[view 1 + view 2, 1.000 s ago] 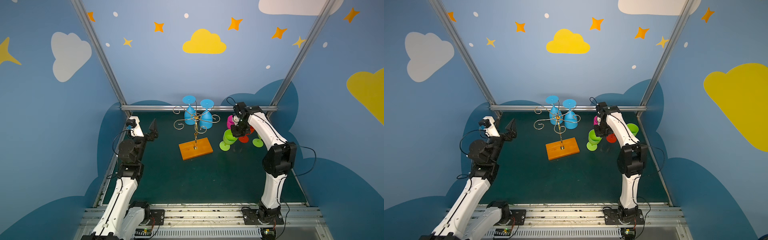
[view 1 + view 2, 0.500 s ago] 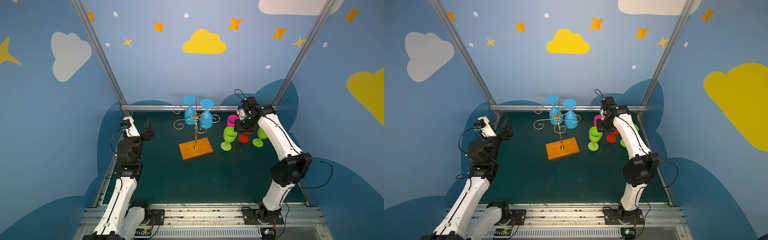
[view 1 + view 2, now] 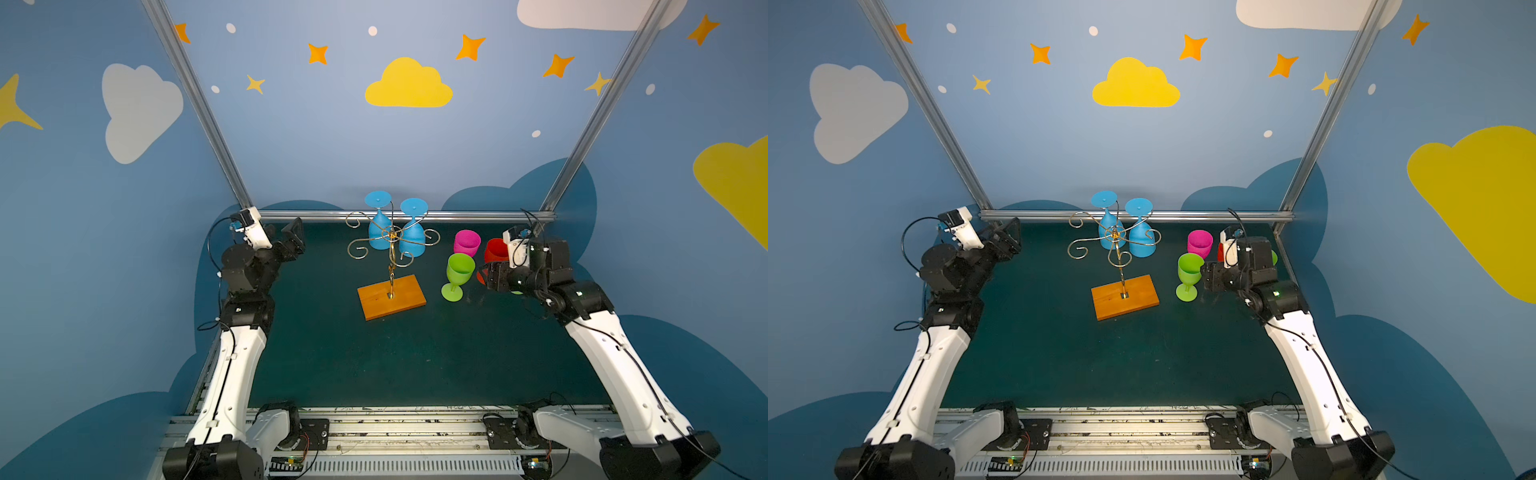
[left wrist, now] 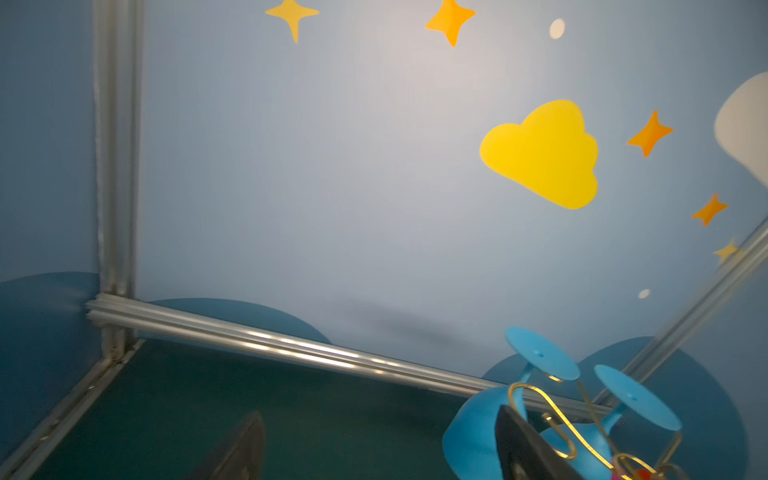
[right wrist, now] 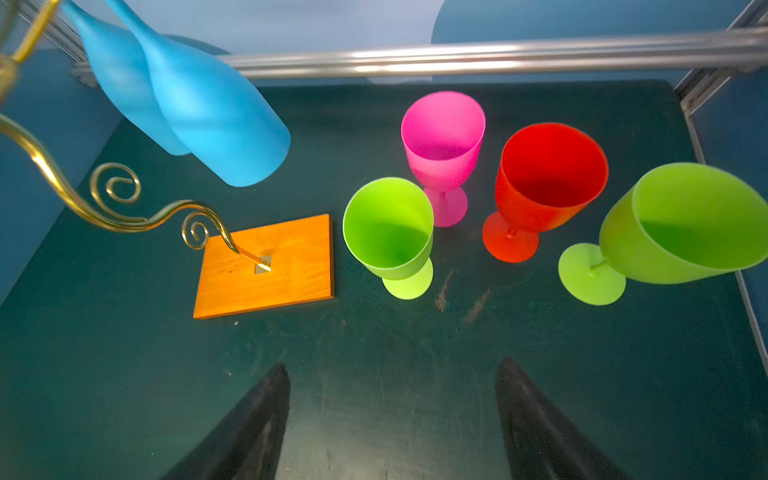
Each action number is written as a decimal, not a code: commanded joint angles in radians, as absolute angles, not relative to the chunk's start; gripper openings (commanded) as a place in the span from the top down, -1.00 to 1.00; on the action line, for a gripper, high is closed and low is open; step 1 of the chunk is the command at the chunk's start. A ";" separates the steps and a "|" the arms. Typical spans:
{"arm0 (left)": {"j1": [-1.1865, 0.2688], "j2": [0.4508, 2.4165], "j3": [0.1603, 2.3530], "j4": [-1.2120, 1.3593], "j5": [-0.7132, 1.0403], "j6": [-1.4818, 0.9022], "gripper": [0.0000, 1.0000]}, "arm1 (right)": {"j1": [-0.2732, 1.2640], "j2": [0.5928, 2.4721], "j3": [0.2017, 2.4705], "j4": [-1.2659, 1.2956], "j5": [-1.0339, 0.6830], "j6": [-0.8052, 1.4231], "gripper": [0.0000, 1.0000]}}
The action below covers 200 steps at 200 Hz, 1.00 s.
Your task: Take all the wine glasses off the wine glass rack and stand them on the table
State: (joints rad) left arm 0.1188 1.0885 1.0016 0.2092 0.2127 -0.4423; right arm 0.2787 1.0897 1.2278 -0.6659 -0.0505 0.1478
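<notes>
The right gripper (image 5: pixel 392 365) is wide open and holds nothing near a green glass (image 3: pixel 459 268), the left gripper (image 4: pixel 380 413) is wide open too, and the wine glass rack (image 3: pixel 399 299) stands mid-table with two blue wine glasses (image 3: pixel 412 245) hanging upside down.

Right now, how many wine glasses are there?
6. Two blue glasses hang upside down on the rack; a green glass, a pink glass, a red glass and a second green glass stand beside it.

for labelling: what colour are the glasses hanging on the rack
Both hanging glasses are light blue, clearest in the right wrist view.
</notes>
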 commanded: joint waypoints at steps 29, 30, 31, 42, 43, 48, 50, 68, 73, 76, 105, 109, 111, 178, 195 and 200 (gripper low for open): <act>0.155 1.353 1.265 0.117 0.646 -0.688 -0.51 | 0.273 0.994 1.151 -0.591 -0.044 0.125 -0.55; 0.155 1.359 1.272 0.116 0.652 -0.693 -0.51 | 0.274 0.993 1.150 -0.591 -0.045 0.126 -0.55; 0.156 1.368 1.279 0.116 0.661 -0.697 -0.50 | 0.274 0.990 1.148 -0.590 -0.045 0.127 -0.55; 0.158 1.445 1.356 0.108 0.725 -0.739 -0.44 | 0.273 0.971 1.131 -0.585 -0.049 0.129 -0.55; 0.158 1.450 1.363 0.108 0.731 -0.743 -0.44 | 0.273 0.969 1.129 -0.584 -0.049 0.131 -0.55; 0.158 1.487 1.397 0.107 0.760 -0.759 -0.42 | 0.274 0.961 1.123 -0.582 -0.049 0.132 -0.55; 0.158 1.500 1.412 0.110 0.771 -0.767 -0.41 | 0.272 0.958 1.121 -0.581 -0.048 0.133 -0.55; 0.154 1.631 1.522 0.173 0.886 -0.854 -0.36 | 0.272 0.937 1.106 -0.581 -0.045 0.137 -0.55; 0.154 1.665 1.553 0.189 0.915 -0.888 -0.34 | 0.273 0.932 1.104 -0.583 -0.044 0.138 -0.56; 0.151 1.688 1.574 0.194 0.932 -0.909 -0.34 | 0.273 0.930 1.101 -0.584 -0.044 0.137 -0.55; 0.120 1.847 1.740 0.172 0.997 -0.979 -0.22 | 0.270 0.905 1.089 -0.594 -0.045 0.146 -0.56; 0.114 1.863 1.761 0.158 0.997 -0.974 -0.22 | 0.271 0.901 1.086 -0.593 -0.046 0.147 -0.55; 0.110 1.870 1.770 0.152 0.996 -0.972 -0.21 | 0.271 0.900 1.086 -0.595 -0.045 0.146 -0.55; 0.011 2.067 2.077 -0.100 0.987 -0.847 -0.15 | 0.270 0.845 1.069 -0.631 -0.026 0.155 -0.56; -0.003 2.095 2.116 -0.113 0.992 -0.846 -0.12 | 0.270 0.835 1.064 -0.639 -0.022 0.155 -0.56; -0.008 2.103 2.130 -0.123 0.993 -0.842 -0.11 | 0.271 0.833 1.062 -0.641 -0.021 0.155 -0.56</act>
